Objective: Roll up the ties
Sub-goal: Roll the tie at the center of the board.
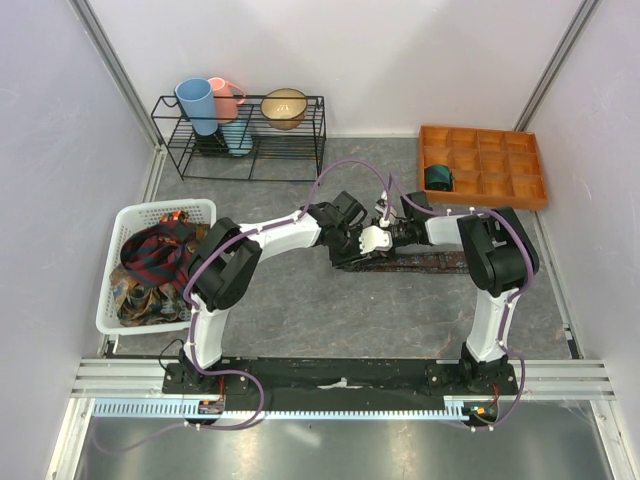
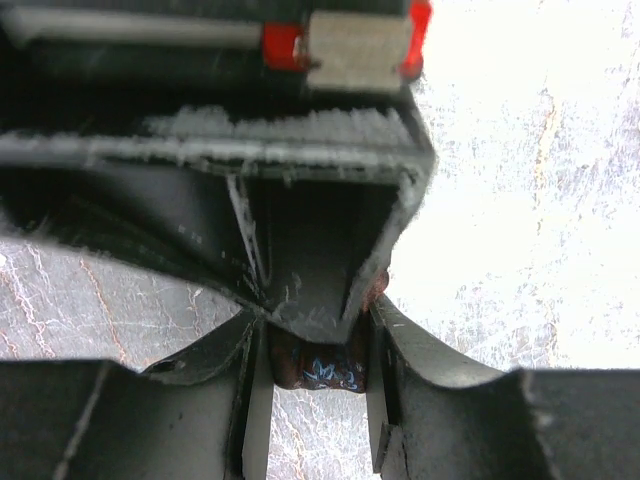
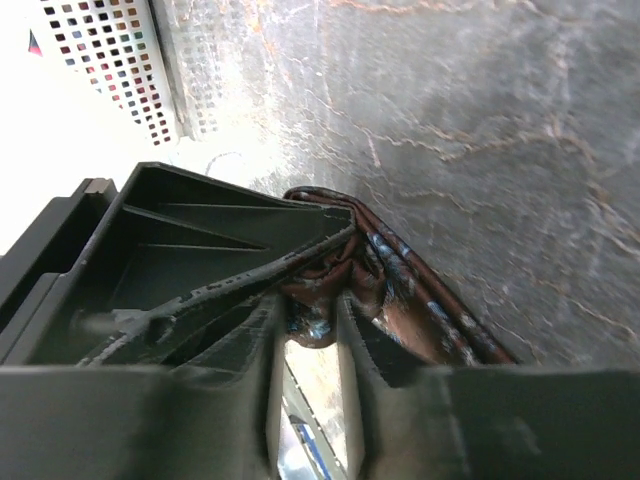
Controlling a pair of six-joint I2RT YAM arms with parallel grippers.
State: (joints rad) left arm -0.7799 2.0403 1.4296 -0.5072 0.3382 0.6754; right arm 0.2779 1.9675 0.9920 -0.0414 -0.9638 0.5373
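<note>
Clearly, you are early in this job. At the left edge of the worktop (image 1: 300, 310) the white basket (image 1: 160, 207) holds a heap of loose ties (image 1: 150, 265), maroon, plaid and gold-brown, none of them rolled. Near the middle, your left gripper (image 2: 312, 362) has its jaws clamped on the wound end of the maroon-brown tie (image 1: 440, 262), a small roll only just begun. The rest of that tie lies flat, running towards the right edge under the right arm. Your right gripper (image 3: 310, 320) meets the left one at that same roll with cloth between its jaws, but I cannot tell whether they pinch it or merely flank it. In the far right corner the orange tray (image 1: 483, 130) has one teal roll (image 1: 438, 178) in a compartment, apparently the only tie done. By my reckoning you must finish this roll, tray it, then work through the basket.
</note>
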